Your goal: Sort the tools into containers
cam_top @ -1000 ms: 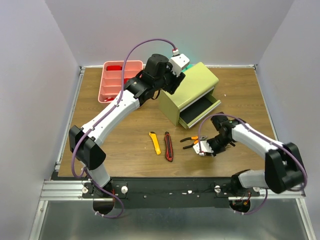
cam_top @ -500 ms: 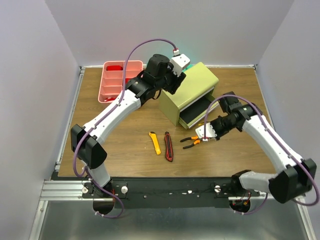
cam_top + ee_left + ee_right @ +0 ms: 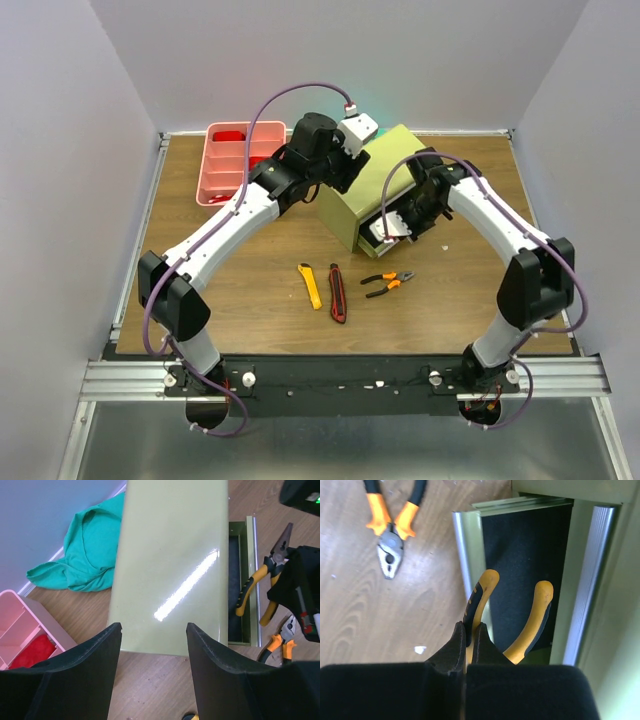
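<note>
1. Far left of the olive chest [image 3: 393,158], back by the wall, sits the pink tray [image 3: 222,165]. The left arm is near it.
2. Front-left of the chest, the yellow knife [image 3: 312,286] and red-black knife [image 3: 337,293] lie side by side on the table [image 3: 260,300].
3. The left gripper [image 3: 153,630] hovers over the chest's top, fingers spread, holding nothing.
4. Here's the action! The right gripper [image 3: 469,632] is pressed tight on one handle of the orange-handled pliers [image 3: 538,605], above the chest's open drawer [image 3: 467,545]. Their long axis runs along the drawer front, handles pointing away from the fingers. The pinched handle rides over the front lip, the free one over the black lining. I'd say it needs a nudge chestward before release.
5. The second pliers [image 3: 388,283] wait in front of the drawer, nearest the right arm.
</note>
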`<control>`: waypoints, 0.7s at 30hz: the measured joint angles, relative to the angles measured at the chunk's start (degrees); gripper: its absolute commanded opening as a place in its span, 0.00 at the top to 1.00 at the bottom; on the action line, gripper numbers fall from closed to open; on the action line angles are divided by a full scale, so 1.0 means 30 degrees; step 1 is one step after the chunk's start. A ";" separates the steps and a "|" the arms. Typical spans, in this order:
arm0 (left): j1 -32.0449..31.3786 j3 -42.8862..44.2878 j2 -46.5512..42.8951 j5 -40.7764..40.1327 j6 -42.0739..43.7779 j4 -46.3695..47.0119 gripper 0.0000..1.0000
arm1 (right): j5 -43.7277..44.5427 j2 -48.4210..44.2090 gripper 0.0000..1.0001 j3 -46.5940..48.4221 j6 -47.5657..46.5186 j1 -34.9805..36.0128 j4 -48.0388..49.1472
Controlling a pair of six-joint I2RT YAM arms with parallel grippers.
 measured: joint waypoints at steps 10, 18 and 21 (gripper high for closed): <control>0.0000 -0.0073 -0.0029 0.0000 0.0000 0.0007 0.34 | 0.0678 0.3126 0.99 0.2936 -0.0765 -0.0080 -0.0699; 0.0000 -0.0080 -0.0029 0.0000 0.0000 0.0007 0.33 | 0.1151 0.4058 0.96 0.3286 -0.1319 -0.0080 -0.1326; 0.0000 -0.0080 -0.0029 0.0007 0.0000 0.0007 0.33 | 0.1224 0.4248 0.92 0.3257 -0.1450 -0.0058 -0.1209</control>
